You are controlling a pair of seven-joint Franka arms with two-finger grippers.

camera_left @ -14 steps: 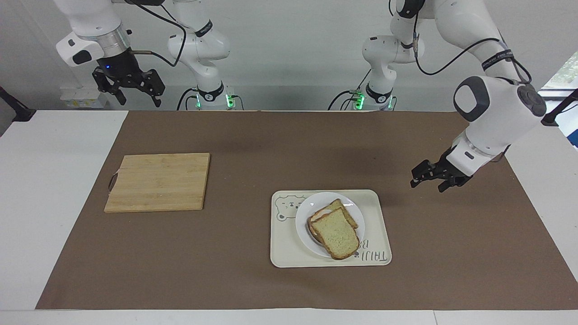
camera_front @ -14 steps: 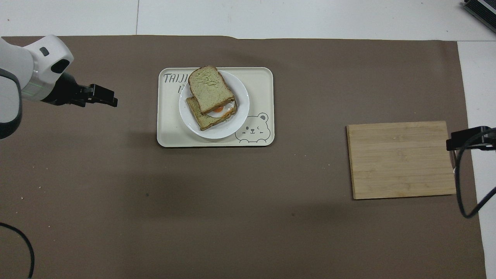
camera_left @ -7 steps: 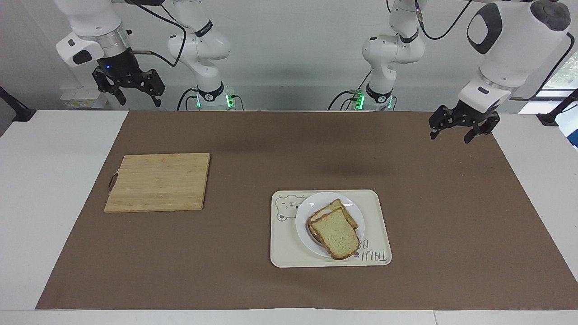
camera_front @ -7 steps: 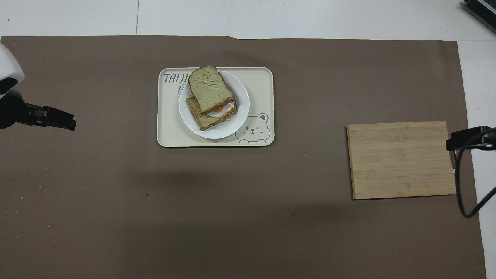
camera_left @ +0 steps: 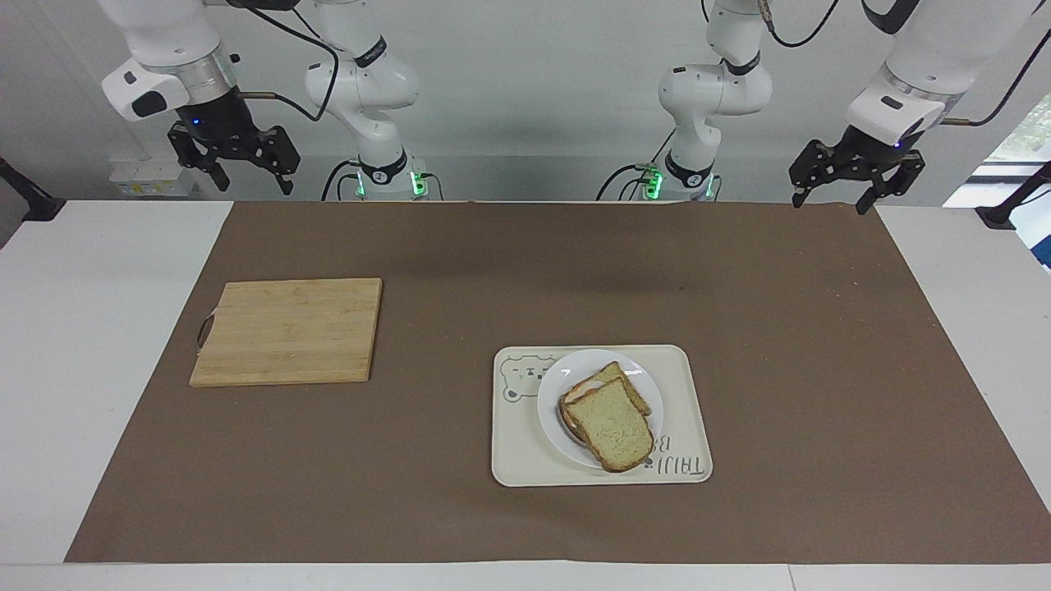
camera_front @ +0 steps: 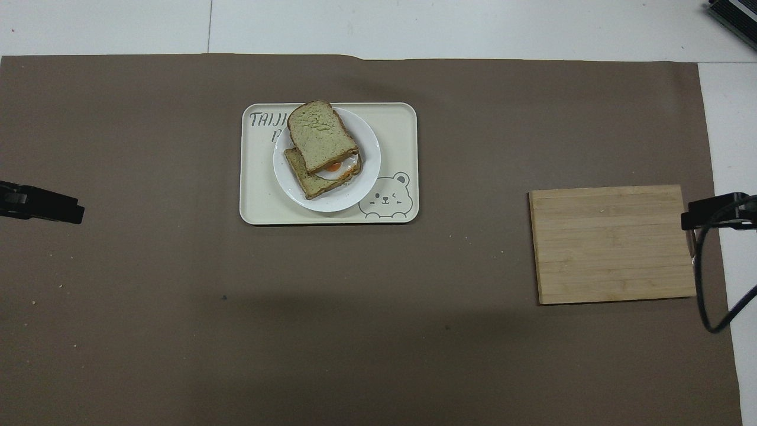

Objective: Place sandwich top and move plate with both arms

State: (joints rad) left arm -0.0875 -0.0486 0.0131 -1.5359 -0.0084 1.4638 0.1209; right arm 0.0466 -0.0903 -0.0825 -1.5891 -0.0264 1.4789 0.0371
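Sandwich top [camera_left: 609,424], one slice in the facing view, lies skewed over one lower slice [camera_left: 614,380] on the one plate [camera_left: 552,405], which sits on the one cream tray [camera_left: 517,460], with a single cutting board [camera_left: 287,331] toward the right arm's end; both arms are raised at the robots' edge, the left gripper [camera_left: 854,176] and the right gripper [camera_left: 233,158] spread wide and holding nothing. From overhead, the sandwich top [camera_front: 321,135] half covers an egg [camera_front: 335,167] on the plate [camera_front: 366,177], and only the tips of the left gripper [camera_front: 44,204] and the right gripper [camera_front: 712,212] show.
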